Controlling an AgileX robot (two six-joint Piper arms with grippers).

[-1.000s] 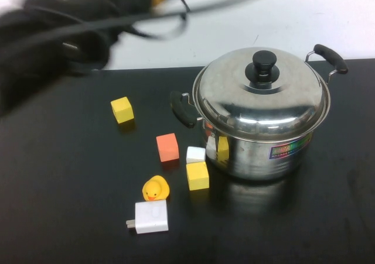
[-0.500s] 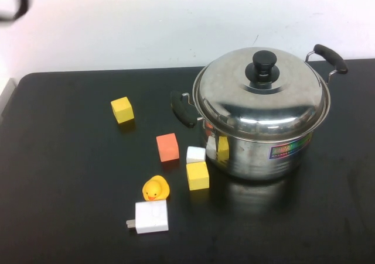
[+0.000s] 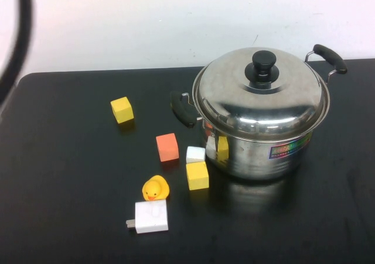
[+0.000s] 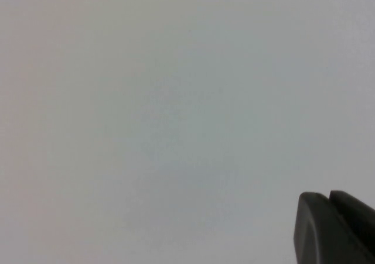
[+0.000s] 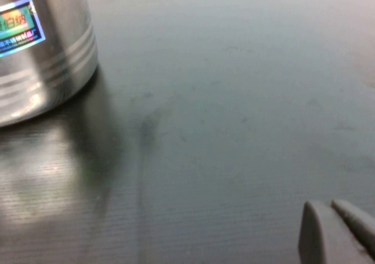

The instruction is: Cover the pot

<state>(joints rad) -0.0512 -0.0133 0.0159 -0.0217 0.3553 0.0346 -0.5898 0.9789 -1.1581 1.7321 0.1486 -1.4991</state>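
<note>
We log the shiny stainless-steel pot on the black surface, domed steel lid seated, so covering looks complete. Left tool faces blank wall, right tool hovers near the pot; both are shut.

the black table carries the pot, coloured blocks, a duck, a charger.

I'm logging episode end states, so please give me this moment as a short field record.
pot: stainless-steel stockpot, right side of black table
lid: domed lid seated on pot, black knob up
loose items: two yellow blocks, orange block, small white block, rubber duck, white charger
left tool: raised, faces wall
right tool: low over table beside pot
task: covered
</note>
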